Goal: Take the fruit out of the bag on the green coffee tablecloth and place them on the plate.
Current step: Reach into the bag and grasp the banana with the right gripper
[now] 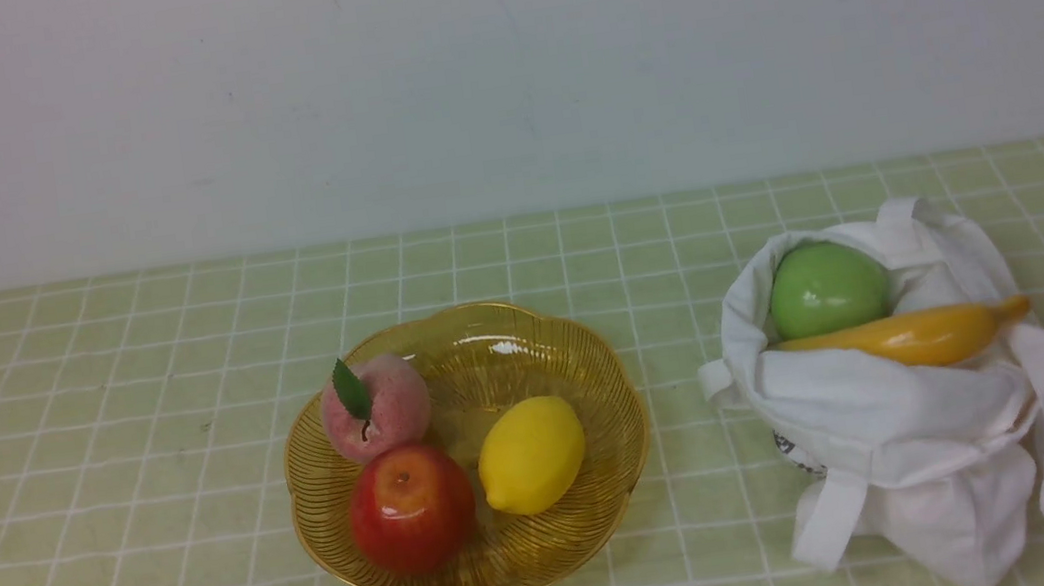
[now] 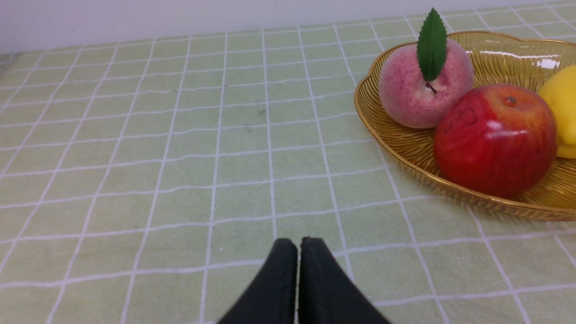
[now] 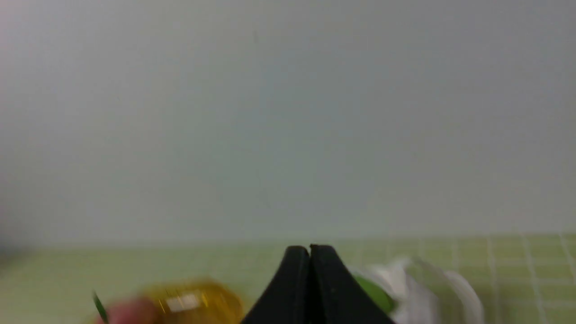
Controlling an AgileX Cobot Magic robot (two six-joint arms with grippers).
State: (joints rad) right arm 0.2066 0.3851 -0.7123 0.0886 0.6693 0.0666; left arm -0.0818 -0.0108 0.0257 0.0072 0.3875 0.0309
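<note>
The white cloth bag (image 1: 914, 433) lies on the green checked tablecloth (image 1: 98, 440) at the right. A green apple (image 1: 827, 288) and a yellow-orange banana (image 1: 911, 338) sit in its open mouth. The amber plate (image 1: 592, 364) stands at the middle. Neither gripper shows in the front view. My left gripper (image 2: 298, 245) is shut and empty over bare cloth, short of the plate (image 2: 405, 148). My right gripper (image 3: 309, 252) is shut and empty; its view is blurred, with the bag (image 3: 427, 288), a bit of green apple (image 3: 375, 294) and the plate (image 3: 198, 301) beyond it.
The plate holds a pink peach with a green leaf (image 1: 376, 408), a red apple (image 1: 411, 509) and a yellow lemon (image 1: 531, 455). A pale wall (image 1: 493, 75) stands behind the table. Bare cloth lies left of the plate.
</note>
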